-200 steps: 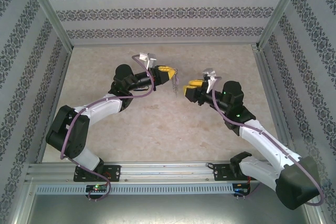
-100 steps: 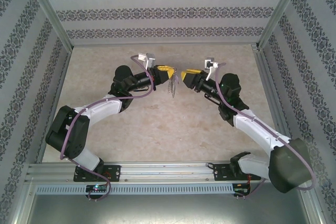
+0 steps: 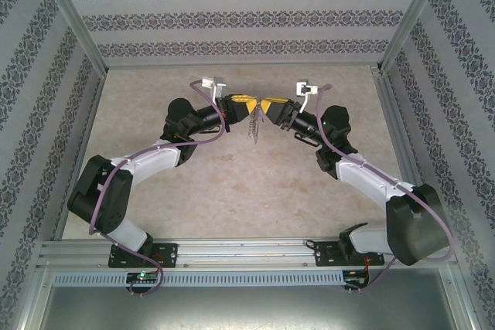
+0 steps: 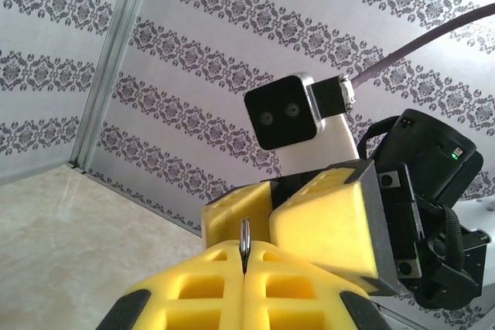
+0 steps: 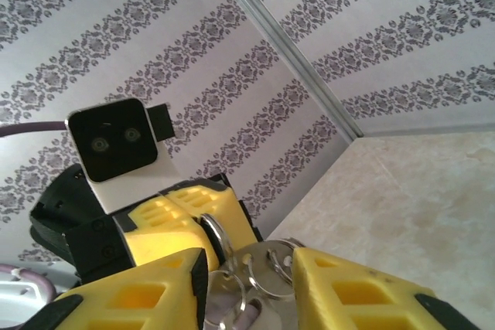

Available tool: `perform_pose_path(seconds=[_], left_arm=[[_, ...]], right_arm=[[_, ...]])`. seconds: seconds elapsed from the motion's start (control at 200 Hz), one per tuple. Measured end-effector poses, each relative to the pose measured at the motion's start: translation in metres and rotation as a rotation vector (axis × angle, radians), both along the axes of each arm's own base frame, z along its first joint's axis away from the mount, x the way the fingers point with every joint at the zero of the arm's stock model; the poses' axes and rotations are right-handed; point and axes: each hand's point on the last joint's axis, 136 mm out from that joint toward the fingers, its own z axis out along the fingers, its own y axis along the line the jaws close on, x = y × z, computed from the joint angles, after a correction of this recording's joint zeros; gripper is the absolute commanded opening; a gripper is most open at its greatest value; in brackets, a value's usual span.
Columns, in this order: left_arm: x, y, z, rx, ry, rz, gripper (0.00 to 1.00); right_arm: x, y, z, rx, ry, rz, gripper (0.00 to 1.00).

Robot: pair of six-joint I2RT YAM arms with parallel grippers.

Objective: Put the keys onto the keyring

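While my left end effector pinches the grey metal oval keyring, my right end effector straddles it, grip unclear.

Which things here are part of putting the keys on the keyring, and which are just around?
Job:
keyring, pinched in the left gripper
its hanging chain
right gripper, fingers either side of the keyring

Just there:
table
patterned walls
metal frame rail

The left arm and right arm are white shells on black joints, with purple cables looped alongside. The fingers are chunky yellow blocks with hollow cells.
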Motion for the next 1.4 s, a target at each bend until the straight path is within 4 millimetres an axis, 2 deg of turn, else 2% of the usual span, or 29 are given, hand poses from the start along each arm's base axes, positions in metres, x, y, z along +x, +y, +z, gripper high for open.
perform_pose_path(seconds=[0.225, 0.595, 0.879, 0.929, 0.969, 1.399], left_arm=[[0.0004, -0.0027, -0.0044, 0.004, 0.012, -0.006, 0.00], [-0.0005, -0.0043, -0.0045, 0.003, 0.013, -0.007, 0.00], [-0.0003, -0.0043, -0.0046, 0.003, 0.013, -0.007, 0.00], [-0.0004, -0.0043, -0.0046, 0.003, 0.013, -0.007, 0.00], [-0.0005, -0.0044, -0.0045, 0.003, 0.013, -0.008, 0.00], [-0.0011, -0.0060, -0.0057, 0.006, 0.015, -0.015, 0.00]], right_arm=[[-0.0019, 0.0025, 0.0044, 0.017, -0.014, 0.026, 0.26], [-0.0002, 0.0033, -0.0002, 0.017, 0.002, 0.041, 0.00], [-0.0003, 0.0025, -0.0003, 0.015, 0.000, 0.045, 0.00], [-0.0004, 0.0026, -0.0004, 0.015, 0.001, 0.045, 0.20], [-0.0009, 0.0029, -0.0003, 0.016, 0.002, 0.049, 0.24], [0.0018, 0.0060, 0.0065, 0.032, -0.014, 0.067, 0.24]])
